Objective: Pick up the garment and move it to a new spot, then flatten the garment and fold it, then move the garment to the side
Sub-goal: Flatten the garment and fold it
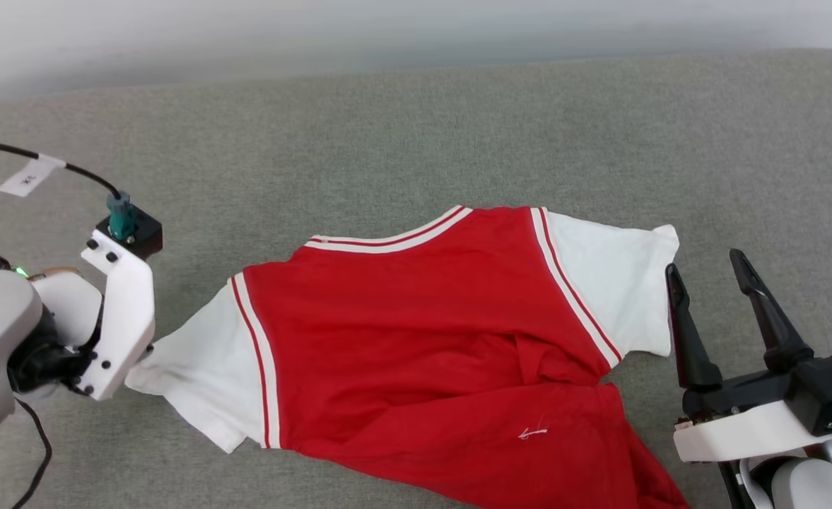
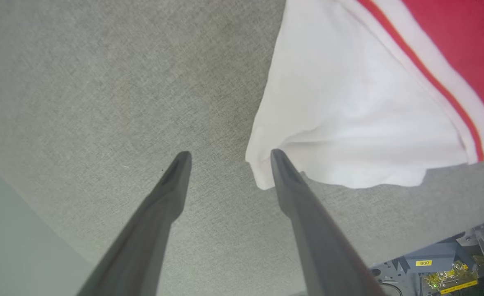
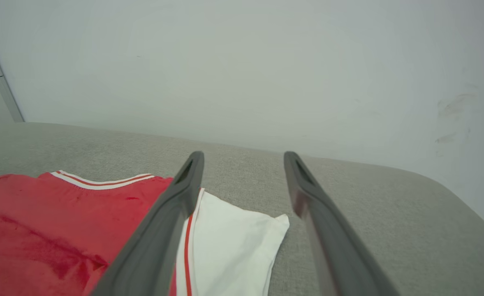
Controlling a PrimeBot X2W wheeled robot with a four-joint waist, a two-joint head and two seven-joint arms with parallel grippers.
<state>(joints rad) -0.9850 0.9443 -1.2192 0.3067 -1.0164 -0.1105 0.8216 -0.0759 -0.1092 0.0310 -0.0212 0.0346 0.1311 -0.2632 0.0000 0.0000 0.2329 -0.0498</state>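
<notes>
The shirt (image 1: 423, 332) lies rumpled on the grey cloth surface (image 1: 387, 141). The left gripper (image 2: 227, 158) is spread and empty, with one finger at the left sleeve (image 2: 348, 102). The right gripper (image 1: 705, 265) gapes empty beside the right sleeve (image 1: 620, 283). A tagged cable (image 1: 27, 175) arcs at the left, with a pale wall (image 3: 242, 61) behind.

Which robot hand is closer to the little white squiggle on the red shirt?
Right. The right gripper sits beside the sleeve nearest the squiggle. The left gripper is at the far sleeve, across the whole shirt.
</notes>
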